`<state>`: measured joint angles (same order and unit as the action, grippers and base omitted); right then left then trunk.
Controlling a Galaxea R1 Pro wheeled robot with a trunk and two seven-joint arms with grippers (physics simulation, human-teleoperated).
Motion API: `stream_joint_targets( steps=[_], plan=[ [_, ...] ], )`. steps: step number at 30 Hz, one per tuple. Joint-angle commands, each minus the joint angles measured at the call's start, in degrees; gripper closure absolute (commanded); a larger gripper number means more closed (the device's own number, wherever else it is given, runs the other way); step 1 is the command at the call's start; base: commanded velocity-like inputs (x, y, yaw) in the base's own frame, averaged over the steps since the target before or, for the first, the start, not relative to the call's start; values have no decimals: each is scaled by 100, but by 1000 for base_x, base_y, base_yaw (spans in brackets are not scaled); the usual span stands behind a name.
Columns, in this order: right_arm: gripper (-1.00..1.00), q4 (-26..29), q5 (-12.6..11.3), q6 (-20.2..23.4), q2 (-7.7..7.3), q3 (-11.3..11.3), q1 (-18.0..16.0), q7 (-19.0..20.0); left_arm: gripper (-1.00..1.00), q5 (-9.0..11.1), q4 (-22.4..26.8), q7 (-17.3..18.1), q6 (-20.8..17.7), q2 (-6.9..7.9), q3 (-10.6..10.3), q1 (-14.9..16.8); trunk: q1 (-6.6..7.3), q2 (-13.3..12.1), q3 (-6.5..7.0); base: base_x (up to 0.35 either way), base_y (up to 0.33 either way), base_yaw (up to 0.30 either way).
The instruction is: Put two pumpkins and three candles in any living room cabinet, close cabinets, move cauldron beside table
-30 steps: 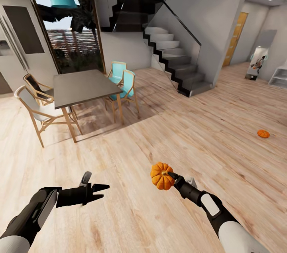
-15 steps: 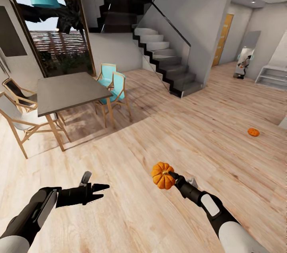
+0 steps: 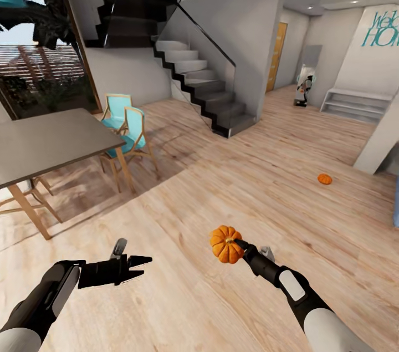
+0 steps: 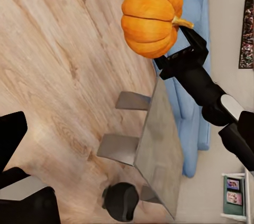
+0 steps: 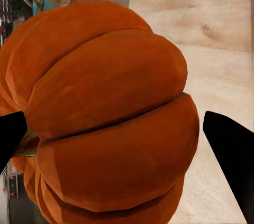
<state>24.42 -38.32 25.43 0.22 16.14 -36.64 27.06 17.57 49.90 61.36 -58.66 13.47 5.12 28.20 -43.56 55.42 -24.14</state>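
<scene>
My right gripper point(image 3: 237, 244) is shut on an orange ribbed pumpkin point(image 3: 225, 244), held up above the wooden floor. The right wrist view shows this pumpkin point(image 5: 111, 123) close up between the black fingertips point(image 5: 232, 152). The left wrist view shows the same pumpkin point(image 4: 151, 14) and the right gripper point(image 4: 182, 49). A second pumpkin point(image 3: 325, 178) lies on the floor far to the right. My left gripper point(image 3: 139, 265) is open and empty, low at the left. A round black cauldron point(image 4: 122, 201) sits on the floor beside a low grey table point(image 4: 159, 145). The candles and the cabinet are out of view.
A grey dining table point(image 3: 50, 141) with teal chairs point(image 3: 124, 119) stands at the left. A dark staircase point(image 3: 205, 91) rises at the back middle. White shelves point(image 3: 354, 103) line the far right wall. A blue sofa point(image 4: 193, 102) lies behind the low table.
The camera has turned to the right, so the dining table, the stairs and the floor pumpkin sit further left in the picture. Both arms keep their pose, the pumpkin still held.
</scene>
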Motion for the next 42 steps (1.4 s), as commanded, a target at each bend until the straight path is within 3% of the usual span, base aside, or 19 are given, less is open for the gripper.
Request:
stream_joint_targets(
  steps=[1, 12, 13, 15, 16, 17, 18, 19, 21, 23, 25, 26, 28, 32, 34, 40, 42],
  plan=[
    [100, 1, -85, 59, 3, 29, -7, 10, -100, -8, 2, 19, -23, 2, 3, 1, -4, 4, -3, 347, 0, -285],
    [100, 2, -68, 46, 4, 28, -5, -10, -100, -27, 2, -125, -17, 11, 0, 3, -4, 4, 34, 347, 0, -285],
    [100, 39, -45, 41, 56, 19, -6, -384, -100, -33, 2, -563, -15, 14, 5, 2, -4, 4, 38, 347, 0, -272],
    [100, 374, 1, 43, 253, -18, -19, -1207, -100, -37, 2, -927, -14, 15, 6, 2, -4, 4, 48, 347, 0, -262],
    [100, 815, 29, 54, 440, -30, -22, -1925, -100, -40, 2, -1130, -14, 15, 7, 1, -4, 4, 54, 347, 0, -234],
    [100, 1560, 111, 83, 682, -70, 159, -3244, -100, -47, 2, -1422, -14, 6, 3, 1, -4, 4, 60, 347, 0, -213],
    [100, 1843, 150, 94, 729, -149, 317, -3681, -100, -52, 2, -1527, -11, 3, 1, 1, -4, 4, 66, 347, 0, -215],
    [100, 2437, 204, 109, 775, -535, 641, -4376, -100, -53, 2, -1765, -8, -4, 4, 1, -4, 4, 70, 347, 0, -187],
    [100, 3081, 224, 116, 787, -1062, 948, -4944, -100, -52, 4, -1988, -6, -17, 1, 1, -4, 4, 76, 347, 0, -173],
    [100, 3500, 230, 118, 796, -1351, 1176, -5376, -100, -52, 7, -2120, -6, -22, 0, 1, -4, 4, 79, 347, 0, -183],
    [100, 4157, 191, 135, 827, -1736, 1576, -6743, -100, -53, 20, -2416, 0, -24, -2, 5, -4, 4, 80, 347, 0, -239],
    [100, 4241, 175, 130, 831, -1910, 1640, -7219, -100, -52, 38, -2580, 5, -26, -3, 5, -4, 4, 80, 347, 0, -269],
    [100, 4433, 166, 114, 833, -2207, 1811, -7738, -100, -52, 61, -2907, 41, -49, -19, 3, -4, 4, 75, 347, 0, -263],
    [100, 4830, 167, 64, 814, -2331, 2302, -7891, -100, -48, 71, -3445, 359, -177, -41, 5, -4, 4, 49, 347, 0, -207],
    [100, 4928, 170, 48, 797, -2344, 2495, -7920, -100, -44, 72, -3834, 429, -310, -49, 4, -4, 4, 33, 343, 0, -142],
    [100, 4807, 233, -37, 737, -2319, 2652, -7867, -100, -50, 86, -4060, 458, -446, -73, 3, -4, 4, -20, 293, 0, -122],
    [100, 4750, 238, -171, 685, -2311, 2665, -7853, -100, -54, 89, -4070, 466, -499, -257, 2, -4, 4, -38, 130, 0, -140]
  ],
)
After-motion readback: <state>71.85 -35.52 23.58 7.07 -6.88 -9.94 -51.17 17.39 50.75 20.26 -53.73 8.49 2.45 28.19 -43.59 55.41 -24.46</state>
